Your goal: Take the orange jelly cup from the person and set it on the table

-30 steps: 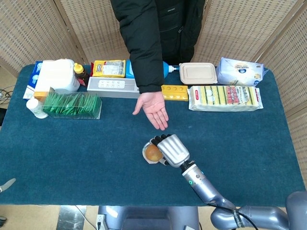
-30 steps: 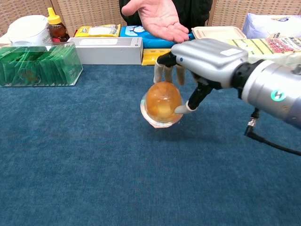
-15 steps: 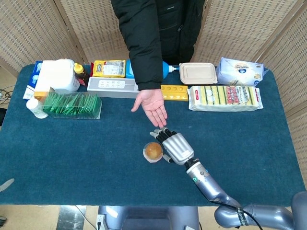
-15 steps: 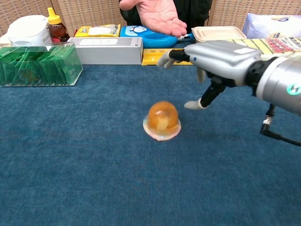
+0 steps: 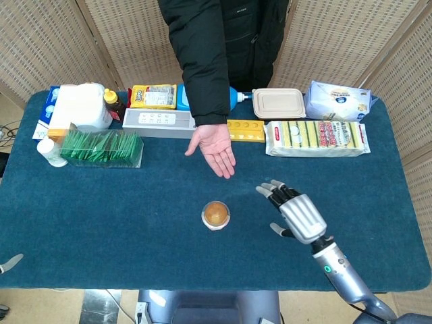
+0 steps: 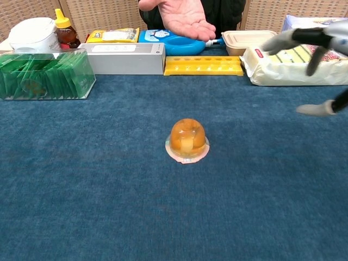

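Note:
The orange jelly cup [image 5: 216, 214] [image 6: 187, 140] stands dome-up on the blue table [image 5: 101, 216], free of any hand. My right hand [image 5: 295, 212] [image 6: 312, 49] hovers to the cup's right, well apart from it, with its fingers spread and nothing in them. In the chest view only its fingertips show at the right edge. The person's hand [image 5: 214, 148] [image 6: 185, 17] is held out palm up beyond the cup, with nothing on it. My left hand shows only as a tip [image 5: 9, 260] at the head view's left edge.
Along the far side lie a green packet box [image 5: 101, 147], a white jar [image 5: 81, 104], a grey box [image 5: 156, 123], a yellow tray [image 5: 246, 129], a lidded container [image 5: 278, 102] and wrapped packs [image 5: 316, 137]. Bare cloth surrounds the cup.
My right hand let go of the jelly cup, which now stands on the table, and drew back to the right with fingers spread. The person's hand stayed nearly still.

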Robot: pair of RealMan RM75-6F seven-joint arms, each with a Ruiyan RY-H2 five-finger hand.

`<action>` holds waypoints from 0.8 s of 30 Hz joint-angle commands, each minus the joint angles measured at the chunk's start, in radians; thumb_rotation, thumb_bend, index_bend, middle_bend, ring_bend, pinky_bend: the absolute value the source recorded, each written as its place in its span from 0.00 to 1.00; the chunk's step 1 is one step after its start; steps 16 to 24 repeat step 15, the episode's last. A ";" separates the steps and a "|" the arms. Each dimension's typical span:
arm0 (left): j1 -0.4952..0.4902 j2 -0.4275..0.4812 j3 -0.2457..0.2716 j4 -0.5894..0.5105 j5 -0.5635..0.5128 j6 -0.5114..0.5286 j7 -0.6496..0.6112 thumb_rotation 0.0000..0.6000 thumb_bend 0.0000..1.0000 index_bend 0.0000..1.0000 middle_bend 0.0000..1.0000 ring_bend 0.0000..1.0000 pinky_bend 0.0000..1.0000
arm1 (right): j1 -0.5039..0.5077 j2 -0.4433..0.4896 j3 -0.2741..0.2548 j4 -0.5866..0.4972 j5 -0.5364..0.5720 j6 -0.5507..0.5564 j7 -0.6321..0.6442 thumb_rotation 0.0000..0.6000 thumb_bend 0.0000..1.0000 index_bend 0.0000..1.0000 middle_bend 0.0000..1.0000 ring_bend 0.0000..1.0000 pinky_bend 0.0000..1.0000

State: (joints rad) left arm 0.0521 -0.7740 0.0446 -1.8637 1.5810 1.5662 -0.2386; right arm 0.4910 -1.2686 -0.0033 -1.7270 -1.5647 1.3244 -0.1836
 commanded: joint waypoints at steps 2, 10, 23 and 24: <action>0.010 -0.008 0.006 -0.007 0.014 0.016 0.024 1.00 0.06 0.00 0.00 0.00 0.00 | -0.092 0.094 -0.056 0.021 -0.036 0.085 0.071 1.00 0.15 0.11 0.11 0.07 0.20; 0.025 -0.026 0.015 -0.008 0.039 0.041 0.072 1.00 0.06 0.00 0.00 0.00 0.00 | -0.255 0.110 -0.103 0.077 -0.081 0.269 0.185 1.00 0.07 0.06 0.06 0.00 0.12; 0.027 -0.034 0.017 -0.013 0.041 0.040 0.097 1.00 0.06 0.00 0.00 0.00 0.00 | -0.320 0.082 -0.106 0.145 -0.094 0.336 0.215 1.00 0.06 0.06 0.06 0.00 0.11; 0.027 -0.034 0.017 -0.013 0.041 0.040 0.097 1.00 0.06 0.00 0.00 0.00 0.00 | -0.320 0.082 -0.106 0.145 -0.094 0.336 0.215 1.00 0.06 0.06 0.06 0.00 0.11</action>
